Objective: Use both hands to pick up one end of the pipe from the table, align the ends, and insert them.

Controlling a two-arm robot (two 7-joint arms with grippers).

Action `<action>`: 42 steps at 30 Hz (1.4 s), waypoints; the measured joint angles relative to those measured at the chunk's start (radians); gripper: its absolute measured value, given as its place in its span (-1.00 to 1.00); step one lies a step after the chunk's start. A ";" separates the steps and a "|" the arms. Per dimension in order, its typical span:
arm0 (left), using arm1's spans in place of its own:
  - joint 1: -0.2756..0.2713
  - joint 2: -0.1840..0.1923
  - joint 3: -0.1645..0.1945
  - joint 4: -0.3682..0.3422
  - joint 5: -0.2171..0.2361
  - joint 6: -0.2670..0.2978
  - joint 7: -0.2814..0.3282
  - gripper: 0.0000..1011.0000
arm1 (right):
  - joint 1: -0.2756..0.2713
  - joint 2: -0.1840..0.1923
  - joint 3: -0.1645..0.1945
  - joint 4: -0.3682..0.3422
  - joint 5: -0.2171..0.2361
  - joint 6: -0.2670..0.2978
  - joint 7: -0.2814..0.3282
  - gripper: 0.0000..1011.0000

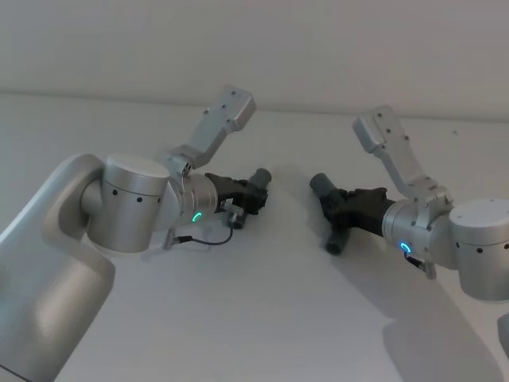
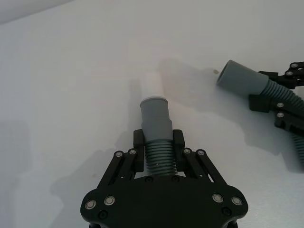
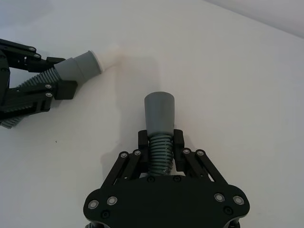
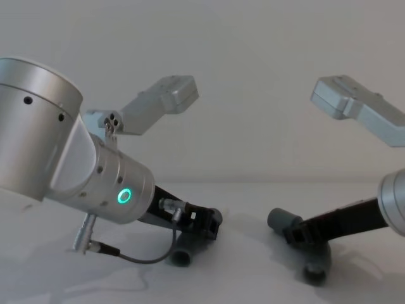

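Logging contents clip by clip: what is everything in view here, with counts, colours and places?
pipe pieces: two, dark grey; left piece and right piece, each held, smooth mouths apart across a gap mid-table
table: one, white, beneath everything
wall: one, pale, behind the table
cable: one, black, looping at the left wrist
arms: two, silver; left arm and right arm, reaching in from each side
grippers: two, black; left gripper and right gripper, each shut on its piece's ribbed part

Open counter (image 1: 262,318) spans the head view's lower centre. At mid-frame a free gap separates the left pipe piece (image 1: 260,180) from the right pipe piece (image 1: 322,185); left arm (image 1: 135,203) and right arm (image 1: 477,235) block the sides.
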 joint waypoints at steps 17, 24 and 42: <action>-0.029 0.080 0.059 -0.034 0.062 -0.122 -0.070 -0.32 | -0.012 0.091 -0.018 -0.059 -0.064 -0.126 0.026 -0.45; -0.056 0.135 0.106 -0.052 0.114 -0.214 -0.123 -0.32 | -0.019 0.154 -0.025 -0.090 -0.110 -0.207 0.041 -0.45; -0.135 0.254 0.215 -0.078 0.261 -0.454 -0.233 -0.32 | -0.035 0.329 -0.036 -0.151 -0.249 -0.488 0.063 -0.45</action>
